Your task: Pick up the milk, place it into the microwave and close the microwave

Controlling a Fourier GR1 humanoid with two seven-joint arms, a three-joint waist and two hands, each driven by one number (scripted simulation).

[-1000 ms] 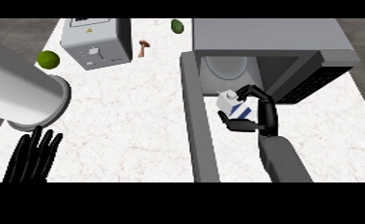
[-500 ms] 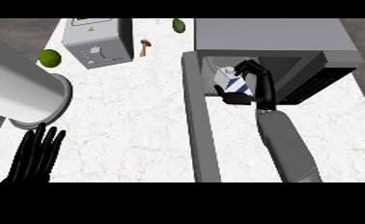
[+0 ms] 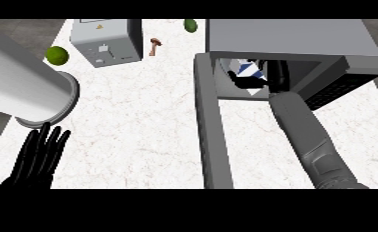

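Right hand (image 3: 255, 78) holds milk (image 3: 249, 69) inside the open microwave (image 3: 295, 38).

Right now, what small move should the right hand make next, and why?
Probably carry the milk deeper into the microwave. The right hand, curled round the carton, is already inside the opening, and the door stands open, but the milk still has to go further in before the release.

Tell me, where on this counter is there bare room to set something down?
The widest bare patch lies between the grey box, the big cylinder and the open microwave door. It is crowded inside the microwave, where the right hand holds the milk.
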